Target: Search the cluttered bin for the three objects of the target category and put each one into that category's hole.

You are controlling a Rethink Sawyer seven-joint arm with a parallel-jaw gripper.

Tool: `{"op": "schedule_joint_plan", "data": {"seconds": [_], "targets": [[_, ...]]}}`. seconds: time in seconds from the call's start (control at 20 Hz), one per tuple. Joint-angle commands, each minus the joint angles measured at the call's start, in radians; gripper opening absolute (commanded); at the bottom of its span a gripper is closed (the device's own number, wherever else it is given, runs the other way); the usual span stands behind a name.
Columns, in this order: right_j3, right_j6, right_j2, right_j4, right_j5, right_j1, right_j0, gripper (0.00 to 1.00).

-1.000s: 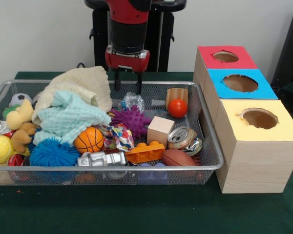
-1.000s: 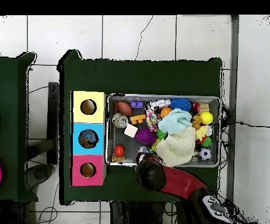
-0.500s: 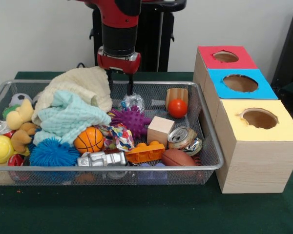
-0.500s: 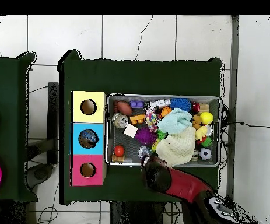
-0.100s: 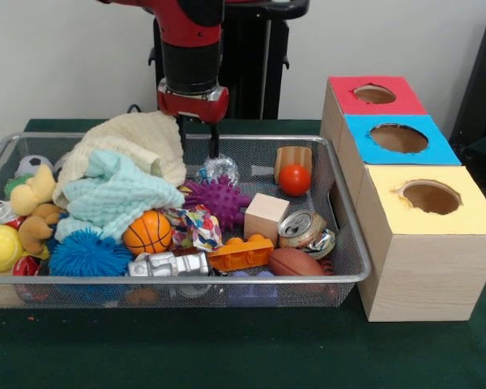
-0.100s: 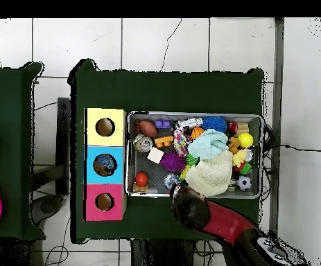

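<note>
My gripper hangs open and empty at the far side of the wire bin, just above the right edge of a cream cloth. A crumpled clear wrapper lies right below it. A teal cloth, purple spiky ball, red ball, wooden cube, crushed can, brown football, orange brick and basketball fill the bin. In the overhead view the arm covers the gripper at the bin's lower rim.
Three boxes with round holes stand beside the bin: red, blue and yellow. Something dark and blue shows inside the blue box's hole. A blue spiky ball, yellow ball and plush toy crowd the bin's left end.
The gripper has shifted left in the front view, still over the clear wrapper by the cream cloth's edge. It stays open. Nothing in the bin has moved.
</note>
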Motion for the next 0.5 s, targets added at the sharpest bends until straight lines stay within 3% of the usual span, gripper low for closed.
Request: {"op": "schedule_joint_plan", "data": {"seconds": [0.05,0.5], "targets": [[0.094,0.235,0.182,0.072,-0.016,-0.034,-0.07,1.0],[0.151,0.233,0.255,0.097,-0.022,-0.073,-0.135,1.0]]}}
